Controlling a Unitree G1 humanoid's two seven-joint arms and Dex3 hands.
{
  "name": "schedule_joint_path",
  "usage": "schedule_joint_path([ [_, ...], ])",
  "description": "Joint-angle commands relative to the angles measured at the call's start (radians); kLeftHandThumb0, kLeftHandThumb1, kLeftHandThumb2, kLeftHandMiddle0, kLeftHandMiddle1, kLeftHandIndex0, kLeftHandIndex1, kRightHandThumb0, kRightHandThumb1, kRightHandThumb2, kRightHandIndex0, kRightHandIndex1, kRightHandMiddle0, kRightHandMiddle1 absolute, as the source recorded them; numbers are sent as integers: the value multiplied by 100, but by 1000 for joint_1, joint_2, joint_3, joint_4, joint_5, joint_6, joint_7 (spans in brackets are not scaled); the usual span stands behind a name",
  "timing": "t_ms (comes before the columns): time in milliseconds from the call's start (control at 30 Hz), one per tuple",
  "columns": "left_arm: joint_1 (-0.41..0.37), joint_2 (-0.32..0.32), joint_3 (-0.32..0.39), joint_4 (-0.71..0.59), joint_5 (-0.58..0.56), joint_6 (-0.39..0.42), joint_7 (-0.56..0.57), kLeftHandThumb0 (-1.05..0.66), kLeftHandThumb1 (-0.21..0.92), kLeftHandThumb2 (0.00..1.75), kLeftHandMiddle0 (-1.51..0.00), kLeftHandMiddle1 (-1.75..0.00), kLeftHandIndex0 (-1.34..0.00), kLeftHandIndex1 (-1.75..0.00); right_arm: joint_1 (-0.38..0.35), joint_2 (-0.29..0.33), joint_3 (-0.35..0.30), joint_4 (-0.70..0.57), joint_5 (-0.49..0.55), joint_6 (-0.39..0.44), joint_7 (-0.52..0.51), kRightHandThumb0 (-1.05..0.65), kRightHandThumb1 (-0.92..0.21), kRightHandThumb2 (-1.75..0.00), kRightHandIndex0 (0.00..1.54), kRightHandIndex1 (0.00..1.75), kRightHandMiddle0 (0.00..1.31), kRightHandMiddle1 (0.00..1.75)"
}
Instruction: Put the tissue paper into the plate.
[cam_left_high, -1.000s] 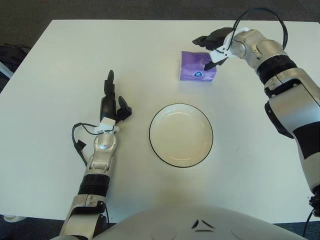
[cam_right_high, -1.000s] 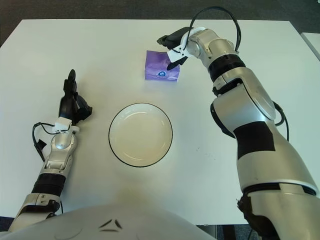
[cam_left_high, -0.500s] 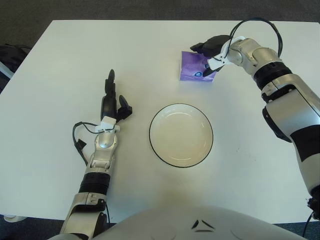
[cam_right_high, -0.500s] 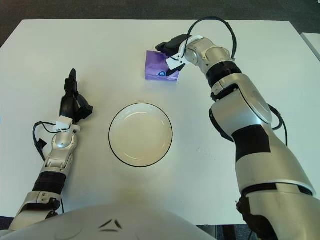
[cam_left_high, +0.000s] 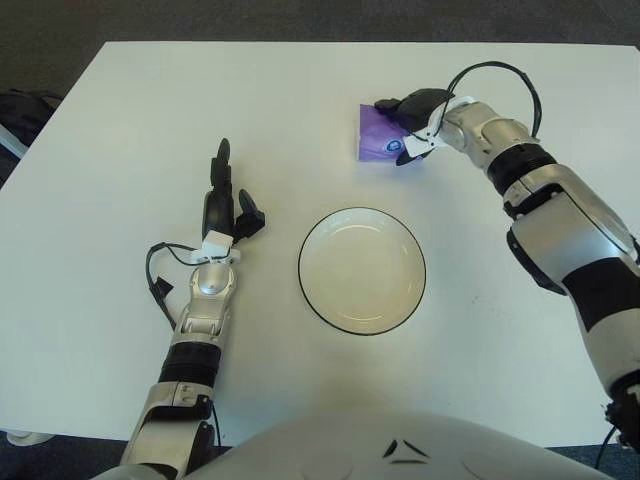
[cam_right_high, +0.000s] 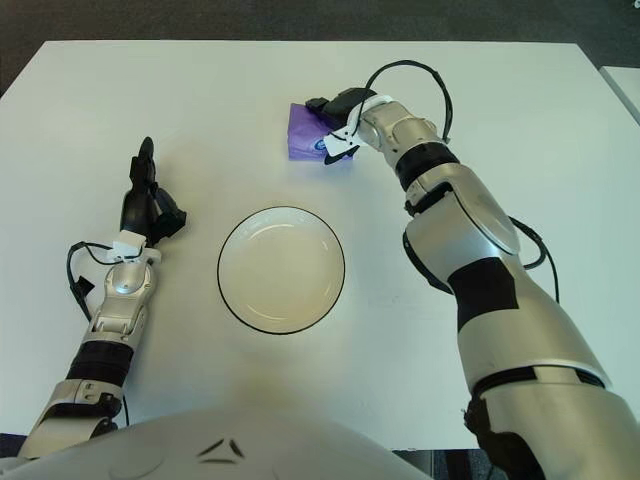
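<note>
Tissue pack (cam_left_high: 380, 145) sits on table (cam_left_high: 120, 140), beyond plate (cam_left_high: 362, 270). Right hand (cam_left_high: 412, 112) over it, fingers draped on top; full clamp cannot be told. Risk: shallow grip, pack slips during lift. Left hand (cam_left_high: 222, 205) idle left of plate.

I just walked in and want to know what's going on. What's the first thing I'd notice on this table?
The purple tissue pack near the table's far edge stands out most, with the robot's right hand over its right end, black fingers touching it. Closer to the robot, in the middle of the white table, sits an empty round plate with a dark rim. The left hand shows left of the plate, holding nothing.
</note>
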Motion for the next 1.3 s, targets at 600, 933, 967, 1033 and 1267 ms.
schedule_joint_path([
  [600,95,-50,-26,118,14,14,13,-87,92,120,-3,0,0,-19,77,53,60,51,-26,3,-50,-105,-92,-49,0,0,0,0],
  [933,102,-55,-26,118,11,9,20,-87,92,119,-3,0,0,-20,103,68,33,57,3,39,-114,-105,-92,-53,2,1,1,0],
  [967,103,-55,-26,119,10,9,21,-87,92,119,-3,0,0,-20,105,69,29,57,5,42,-120,-105,-92,-51,14,5,1,33],
  [1033,103,-55,-26,119,9,9,21,-87,92,119,-3,0,0,-20,107,71,26,58,7,44,-125,-105,-92,-48,27,10,0,69],
  [1267,107,-57,-27,118,6,12,20,-88,92,119,-2,0,0,-19,134,80,-28,55,44,71,-230,-91,-86,-30,46,137,18,156],
])
